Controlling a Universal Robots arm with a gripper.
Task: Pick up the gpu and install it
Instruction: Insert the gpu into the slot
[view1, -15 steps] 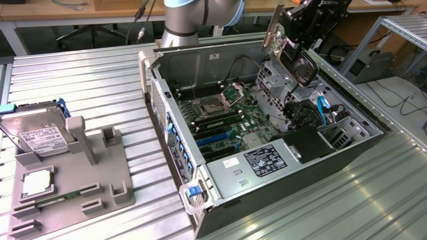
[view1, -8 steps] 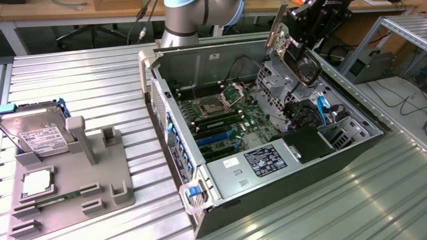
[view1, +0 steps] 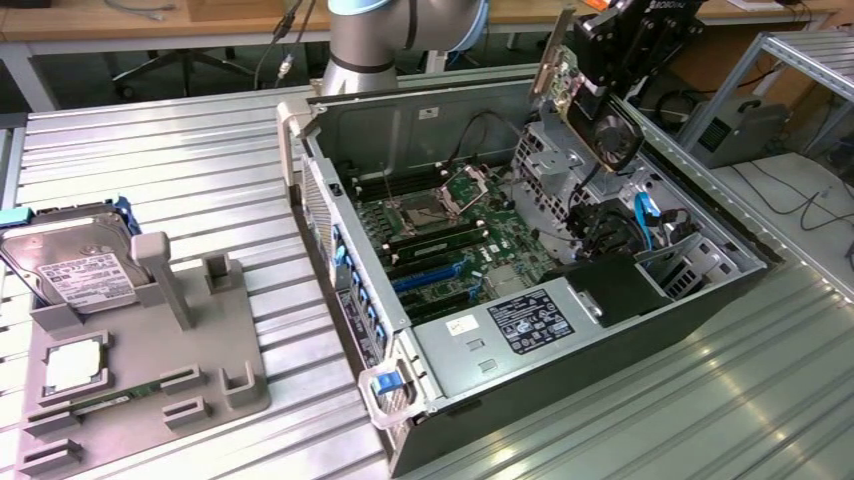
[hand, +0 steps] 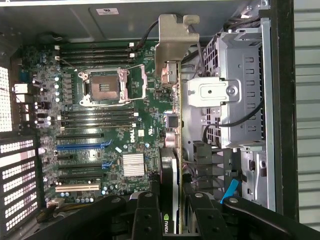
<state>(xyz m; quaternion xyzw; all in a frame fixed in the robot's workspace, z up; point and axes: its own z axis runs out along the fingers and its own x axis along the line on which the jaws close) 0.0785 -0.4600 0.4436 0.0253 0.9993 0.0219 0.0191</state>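
Observation:
My gripper (view1: 638, 45) is shut on the gpu (view1: 597, 112), a dark card with a round fan and a silver bracket at one end. The card hangs on edge above the far side of the open computer case (view1: 747, 262), over the drive cage (view1: 550, 160). In the wrist view the gpu (hand: 170, 125) runs edge-on away from my gripper (hand: 172, 212), bracket end farthest, beside the silver drive cage (hand: 235, 95). The motherboard (hand: 115, 75) lies below, with its expansion slots (hand: 82, 146) off to one side of the card.
A grey holder tray (view1: 214, 345) sits at the exterior view's left with a silver hard drive (view1: 80, 272), a processor (view1: 74, 367) and a green memory stick (view1: 114, 400). A silver power supply (view1: 617, 288) sits at the case's near end.

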